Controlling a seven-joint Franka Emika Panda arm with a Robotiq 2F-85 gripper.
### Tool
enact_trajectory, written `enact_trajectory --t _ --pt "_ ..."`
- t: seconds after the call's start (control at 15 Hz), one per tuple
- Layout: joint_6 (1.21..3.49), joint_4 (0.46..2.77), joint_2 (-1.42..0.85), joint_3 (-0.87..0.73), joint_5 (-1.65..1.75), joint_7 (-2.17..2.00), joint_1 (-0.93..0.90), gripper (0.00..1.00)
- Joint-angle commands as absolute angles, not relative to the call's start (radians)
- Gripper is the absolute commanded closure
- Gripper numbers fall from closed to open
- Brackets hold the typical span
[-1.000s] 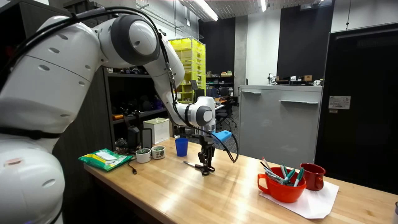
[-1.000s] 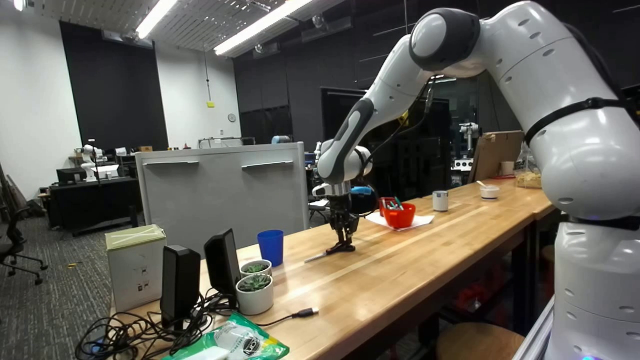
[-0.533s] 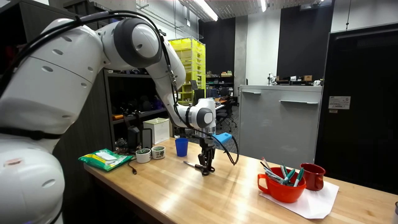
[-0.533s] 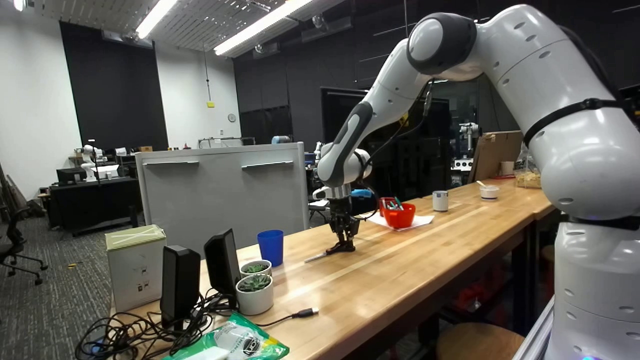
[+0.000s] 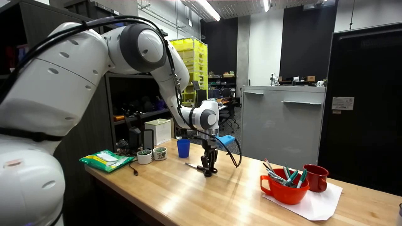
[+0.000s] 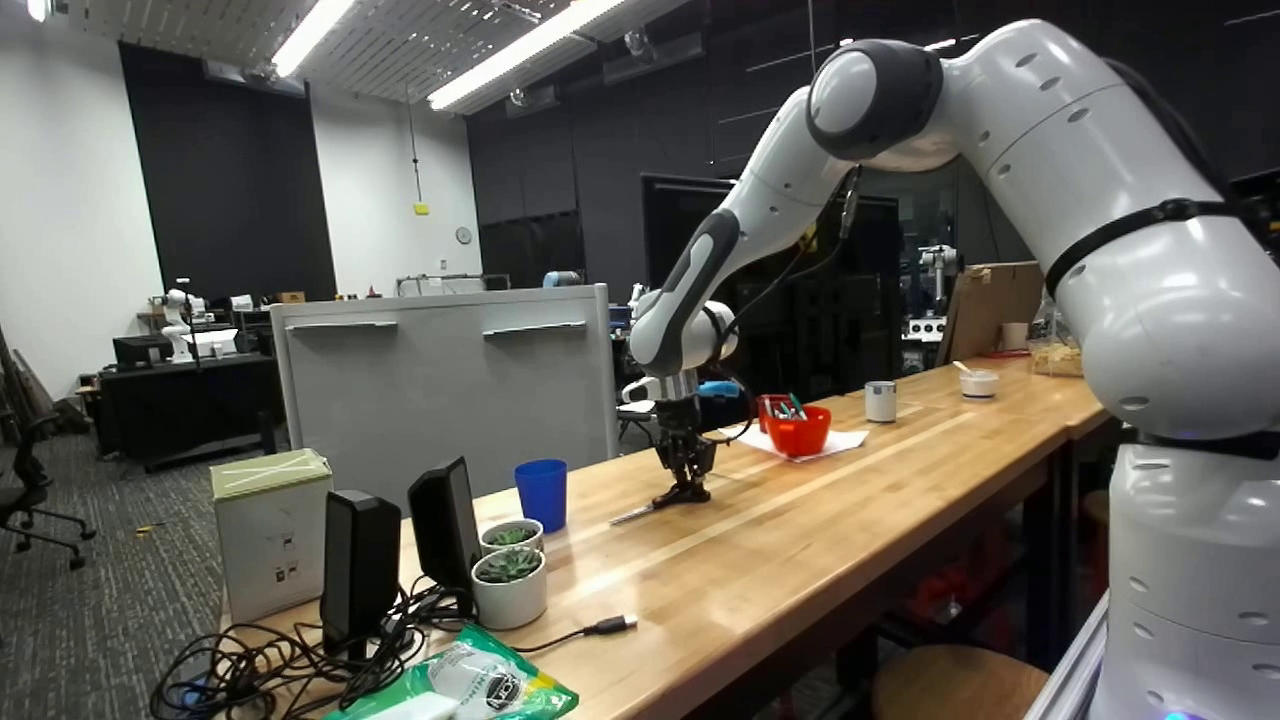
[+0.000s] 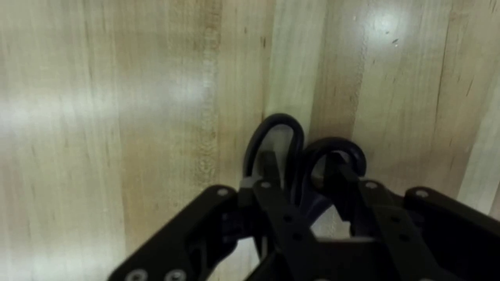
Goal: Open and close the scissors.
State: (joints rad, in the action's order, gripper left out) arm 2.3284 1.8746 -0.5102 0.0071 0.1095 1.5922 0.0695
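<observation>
On the wood table (image 5: 169, 188), the scissors (image 5: 200, 168) lie right under your gripper (image 7: 301, 163), blades (image 5: 190, 165) pointing toward the pots (image 5: 160, 154). Its fingers (image 7: 269, 168) are apart, one in each loop (image 7: 281, 118), so spreading them should part the blades.

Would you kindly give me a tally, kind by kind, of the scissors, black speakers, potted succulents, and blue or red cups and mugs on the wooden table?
Scissors: 1 pair
Black speakers: 2
Potted succulents: 2
Blue cup: 1
Red mugs: 2
Total: 8
</observation>
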Motion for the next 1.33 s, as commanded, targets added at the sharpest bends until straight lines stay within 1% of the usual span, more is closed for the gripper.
enact_trajectory --t 0.0,0.07,0.2,0.27,0.53,0.6,0.67,0.8,1.0,1.27 --pt "2.302 1.834 -0.542 0.024 0.124 1.581 0.079 0.87" --pt "2.299 1.829 -0.545 0.025 0.123 1.581 0.080 0.88" --pt "2.295 1.821 -0.547 0.027 0.121 1.585 0.081 0.98" --pt "2.293 1.820 -0.548 0.027 0.121 1.585 0.081 0.94" --pt "2.284 1.815 -0.549 0.025 0.127 1.580 0.078 0.94" --pt "2.282 1.815 -0.549 0.024 0.129 1.578 0.077 0.76" --pt "2.278 1.813 -0.550 0.023 0.131 1.577 0.076 0.51" --pt "2.274 1.812 -0.551 0.024 0.130 1.579 0.076 0.49" --pt "2.254 1.810 -0.548 0.025 0.129 1.583 0.077 0.32" --pt "2.249 1.808 -0.551 0.028 0.127 1.587 0.078 0.06"
